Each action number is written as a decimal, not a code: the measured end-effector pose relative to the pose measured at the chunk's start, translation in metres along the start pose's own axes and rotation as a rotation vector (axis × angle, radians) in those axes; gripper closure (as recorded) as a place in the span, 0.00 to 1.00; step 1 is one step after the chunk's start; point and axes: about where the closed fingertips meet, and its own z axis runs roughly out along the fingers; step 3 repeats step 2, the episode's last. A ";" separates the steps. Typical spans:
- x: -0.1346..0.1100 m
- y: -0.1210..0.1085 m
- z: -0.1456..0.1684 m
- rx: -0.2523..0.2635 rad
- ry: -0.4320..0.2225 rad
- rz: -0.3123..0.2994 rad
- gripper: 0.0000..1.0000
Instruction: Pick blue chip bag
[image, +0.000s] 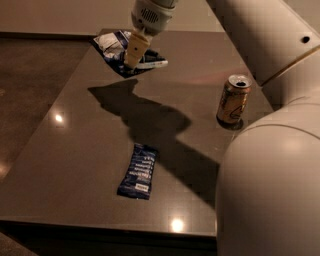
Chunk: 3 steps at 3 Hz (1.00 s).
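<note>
Closest thing in view is the robot's big smooth off-white shell (270, 190), rounded, matte plastic, filling the lower right. Just past it a narrow flat dark-blue wrapper (139, 171) lies on the glossy dark-brown table (75, 165), which shows little ceiling-light glints. Further back on the right an open gold-orange soda can (233, 100) stands upright, well apart from everything else.

The arm (260, 40) reaches from the upper right across to the far left end of the table, wrist pointing down. The gripper (134, 52), with tan pads, is clamped onto the blue chip bag (114, 50). The bag is wide and crinkly, dark-blue and white foil with a white sealed edge sticking out to the right. It hangs above the tabletop at the far end, and its shadow (145, 112) falls on the table nearer the camera.
</note>
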 end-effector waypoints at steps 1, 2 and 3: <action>-0.013 0.004 -0.023 0.020 -0.039 -0.052 1.00; -0.018 0.000 -0.020 0.030 -0.053 -0.055 1.00; -0.018 0.000 -0.020 0.030 -0.053 -0.055 1.00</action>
